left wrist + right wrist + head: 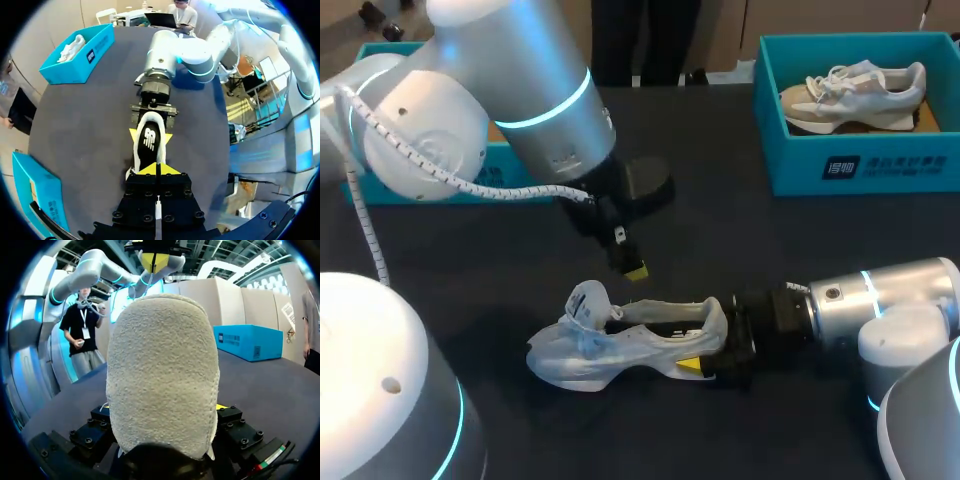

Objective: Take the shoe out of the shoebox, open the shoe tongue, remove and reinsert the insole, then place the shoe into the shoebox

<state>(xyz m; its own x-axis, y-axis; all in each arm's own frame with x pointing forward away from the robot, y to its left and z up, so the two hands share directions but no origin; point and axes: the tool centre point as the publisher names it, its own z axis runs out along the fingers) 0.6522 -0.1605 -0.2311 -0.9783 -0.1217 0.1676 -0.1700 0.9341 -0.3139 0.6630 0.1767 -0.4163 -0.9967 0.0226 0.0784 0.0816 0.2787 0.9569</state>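
A white shoe (620,345) lies on the dark table, toe toward my left side, its tongue (585,300) raised. My right gripper (700,350) comes in from the right and is shut on the shoe's heel; in the left wrist view its yellow tips sit on either side of the heel (150,142). The heel's suede back (162,370) fills the right wrist view. My left gripper (635,270) hangs just above the shoe, shut with nothing in it, its yellow tips (156,170) pressed together. The insole can be seen in the left wrist view.
An open teal shoebox (860,165) at the back right holds a second white shoe (855,95). Another teal box (380,190) stands at the back left, mostly hidden by my left arm.
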